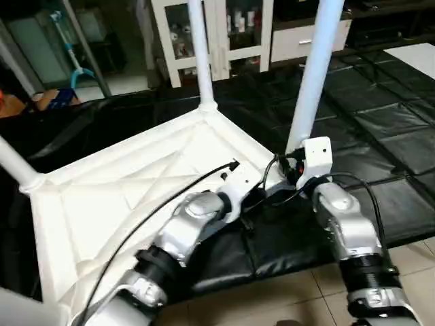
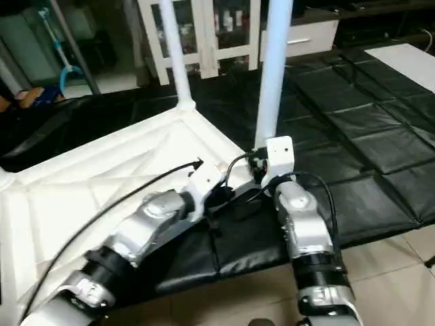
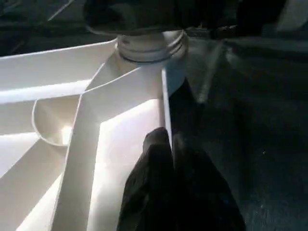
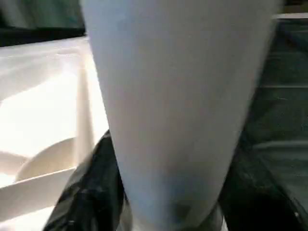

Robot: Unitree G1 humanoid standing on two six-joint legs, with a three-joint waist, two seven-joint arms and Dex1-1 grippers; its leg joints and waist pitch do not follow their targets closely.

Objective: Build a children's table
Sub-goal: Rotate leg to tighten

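Note:
The white tabletop lies upside down on black mats, ribbed underside up. A long white leg stands in its right corner socket. My right gripper is shut around the base of this leg, with a black finger on each side. My left gripper is shut on the tabletop's rim, a little in front of that socket. Another leg stands upright in the far corner. A third leg leans out from the left corner.
Black padded mats cover the work table around the tabletop, with beige floor tiles nearest me. A white glass-door cabinet and a drawer unit stand behind. A white sheet lies at the far right.

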